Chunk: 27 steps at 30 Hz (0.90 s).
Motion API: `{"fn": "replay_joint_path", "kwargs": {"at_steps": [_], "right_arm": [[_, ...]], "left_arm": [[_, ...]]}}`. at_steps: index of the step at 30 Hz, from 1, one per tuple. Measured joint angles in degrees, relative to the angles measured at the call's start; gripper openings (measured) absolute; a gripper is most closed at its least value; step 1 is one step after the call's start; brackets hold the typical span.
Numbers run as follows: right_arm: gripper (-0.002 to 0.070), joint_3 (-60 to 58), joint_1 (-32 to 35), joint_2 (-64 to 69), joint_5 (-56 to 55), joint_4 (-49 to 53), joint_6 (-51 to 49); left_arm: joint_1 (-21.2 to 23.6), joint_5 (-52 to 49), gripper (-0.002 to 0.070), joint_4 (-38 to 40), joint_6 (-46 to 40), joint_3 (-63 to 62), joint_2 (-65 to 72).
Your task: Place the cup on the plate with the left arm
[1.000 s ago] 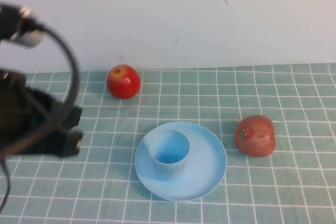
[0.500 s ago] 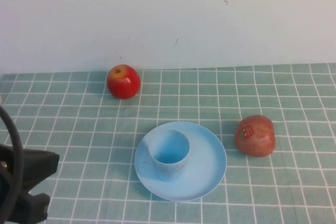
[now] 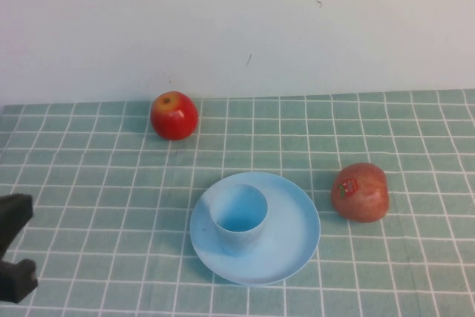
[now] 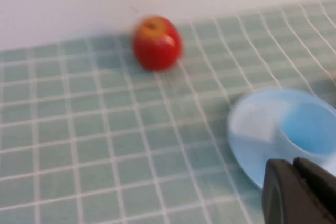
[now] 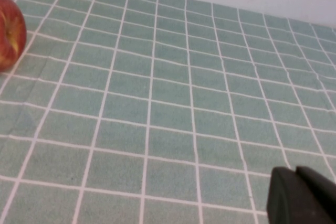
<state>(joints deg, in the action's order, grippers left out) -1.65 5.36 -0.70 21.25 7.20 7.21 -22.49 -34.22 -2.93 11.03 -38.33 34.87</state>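
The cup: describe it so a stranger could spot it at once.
On the green checked cloth, find the round blue plate near the front. The cup stands upright on its left part: a handleless blue tumbler, unlike the two red apples; both hands are away from it.

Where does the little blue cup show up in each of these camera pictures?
High view: the cup stands on the plate, center foreground; left end effector at the left edge.
Left wrist view: cup at the right edge, on the plate.
Right wrist view: not in it; right end effector over the cloth.
Shared landmark: the red apple.
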Motion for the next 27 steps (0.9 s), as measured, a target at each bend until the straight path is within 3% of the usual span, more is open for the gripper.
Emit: {"fn": "replay_joint_path", "kwargs": {"at_steps": [6,12,17,27], "right_arm": [[-0.0002,0.00,0.00,0.00,0.00,0.00,0.00],[-0.0002,0.00,0.00,0.00,0.00,0.00,0.00],[-0.0002,0.00,0.00,0.00,0.00,0.00,0.00],[-0.0002,0.00,0.00,0.00,0.00,0.00,0.00]], "left_arm": [[12.87,16.43,0.0002,-0.12,0.26,19.50,-15.99],[20.09,21.19,0.0002,-0.12,4.21,35.30,-32.15],[23.61,17.60,0.0002,-0.01,9.28,39.65,-35.32],[24.20,14.52,0.0002,-0.51,10.11,39.65,-35.53]]}}
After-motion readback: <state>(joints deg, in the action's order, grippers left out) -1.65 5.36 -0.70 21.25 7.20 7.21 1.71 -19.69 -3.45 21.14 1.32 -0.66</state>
